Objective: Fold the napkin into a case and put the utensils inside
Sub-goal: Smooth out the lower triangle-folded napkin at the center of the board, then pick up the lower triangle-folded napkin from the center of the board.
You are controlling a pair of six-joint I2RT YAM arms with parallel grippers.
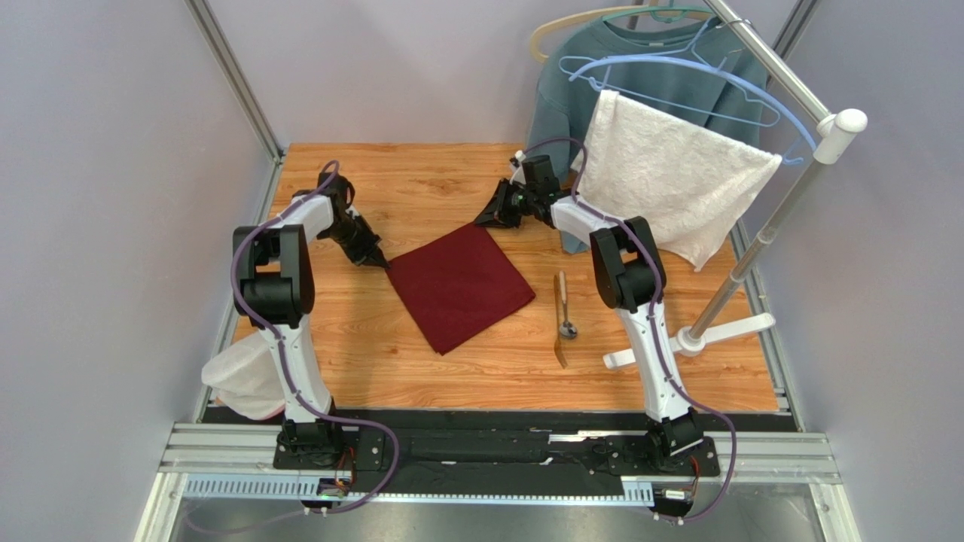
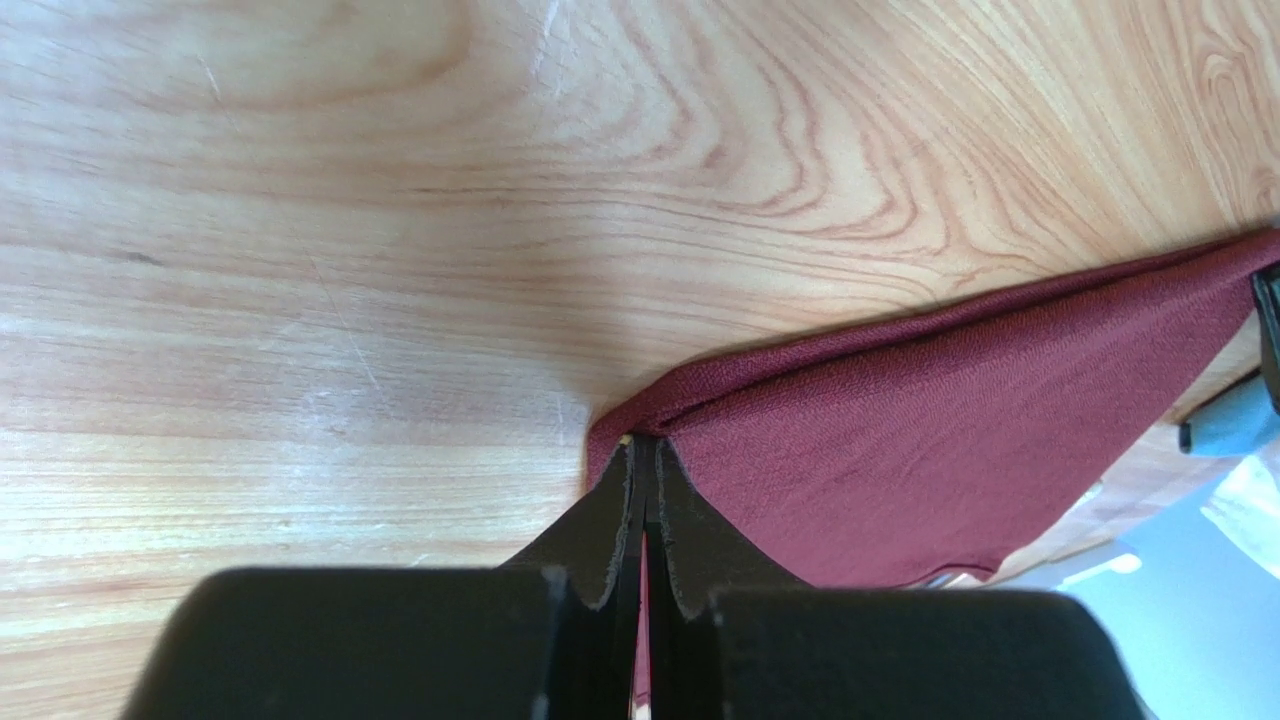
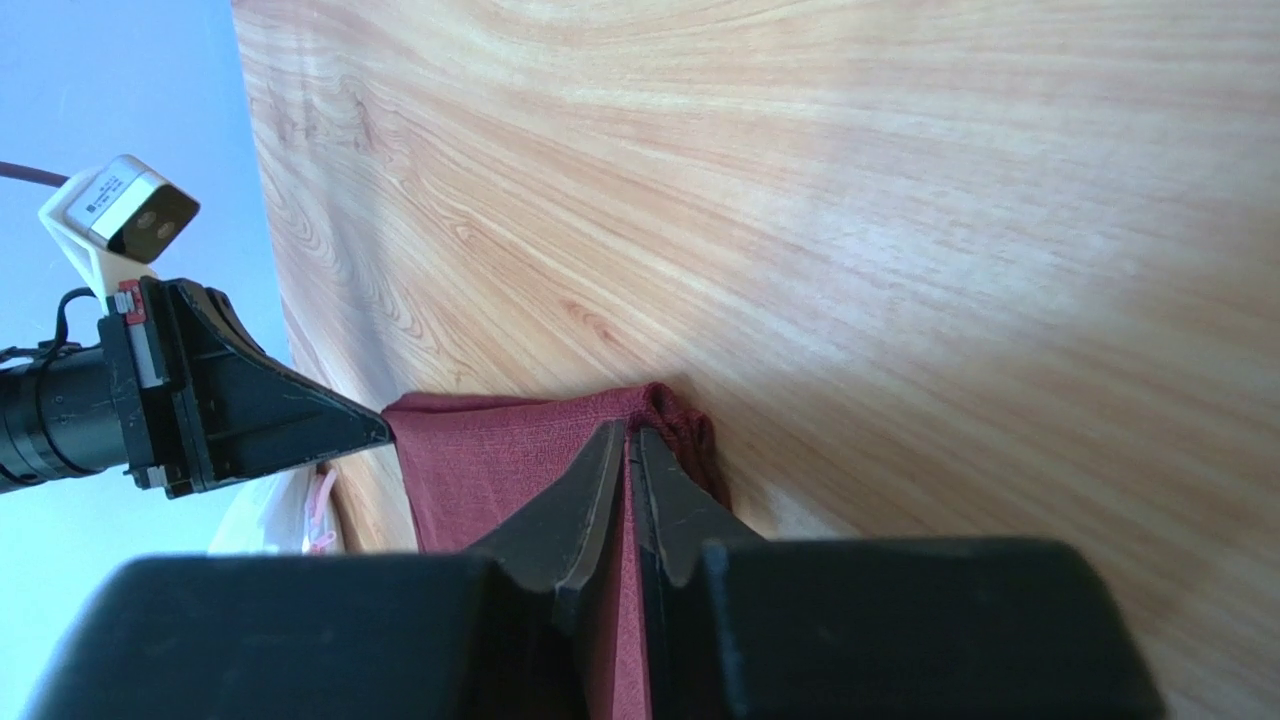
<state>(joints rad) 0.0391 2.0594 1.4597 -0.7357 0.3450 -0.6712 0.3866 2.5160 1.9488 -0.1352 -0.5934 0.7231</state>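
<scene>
The maroon napkin (image 1: 461, 282) lies on the wooden table as a folded, tilted rectangle. My left gripper (image 1: 377, 259) is shut on its left corner; the cloth (image 2: 932, 435) shows pinched between the fingers (image 2: 609, 518). My right gripper (image 1: 489, 215) is shut on the far corner; the cloth (image 3: 481, 450) shows between its fingertips (image 3: 594, 480). The left gripper (image 3: 256, 420) also shows in the right wrist view. The silver spoon (image 1: 567, 329) and the golden-brown fork-like piece (image 1: 559, 318) lie together to the right of the napkin.
A white textured towel (image 1: 668, 169) and a grey-blue sweatshirt (image 1: 566, 102) hang on a rack (image 1: 781, 192) at the back right, its white base (image 1: 690, 339) on the table. A white bag (image 1: 243, 378) lies beside the left arm.
</scene>
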